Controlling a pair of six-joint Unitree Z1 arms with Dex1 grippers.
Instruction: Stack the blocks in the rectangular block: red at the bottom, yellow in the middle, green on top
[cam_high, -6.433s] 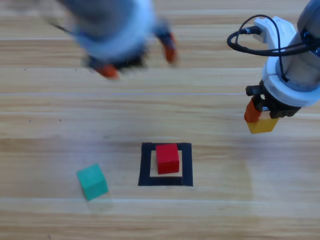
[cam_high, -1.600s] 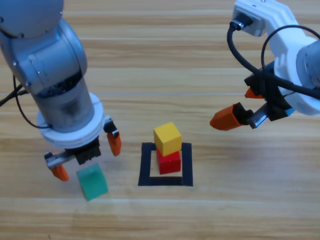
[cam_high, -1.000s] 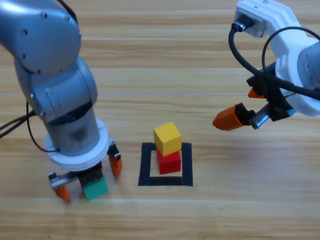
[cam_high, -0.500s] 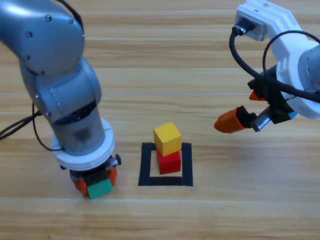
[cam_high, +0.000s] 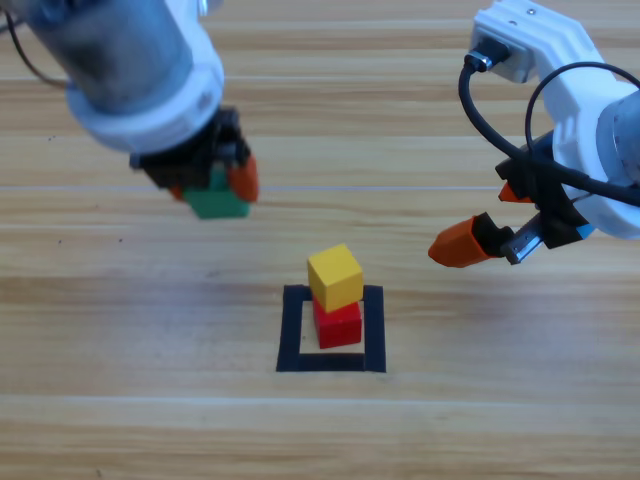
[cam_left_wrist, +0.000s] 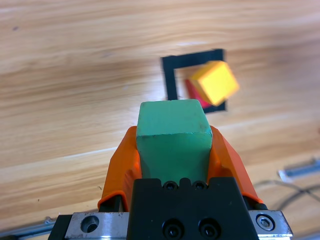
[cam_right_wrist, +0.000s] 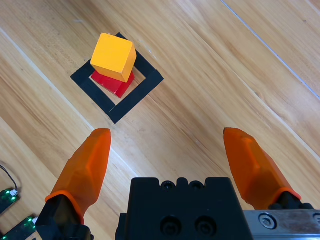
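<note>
The left gripper (cam_high: 212, 185) hung above the table (cam_high: 120, 400), up and to the left of the black tape frame (cam_high: 290, 335), with its fingers clamped on the green cube (cam_high: 220, 203). From above, only a strip of that cube showed beneath the arm. The left wrist view showed far more: the green cube (cam_left_wrist: 173, 137) sat squarely between both orange fingers (cam_left_wrist: 122, 170), pressed on two opposite sides, with the frame (cam_left_wrist: 169, 75) and stack well beyond it.

Inside the frame, the red cube (cam_high: 339, 322) rested on the bare wood and the yellow cube (cam_high: 334, 277) sat on top of it, turned a little out of line with the red one.

The right gripper (cam_high: 500, 215) waited to the right of the stack, away from it. Its wrist view showed the fingers (cam_right_wrist: 85, 167) spread wide apart and holding nothing, with the yellow cube (cam_right_wrist: 113, 56) covering most of the red cube (cam_right_wrist: 114, 82) in the frame (cam_right_wrist: 131, 103).
</note>
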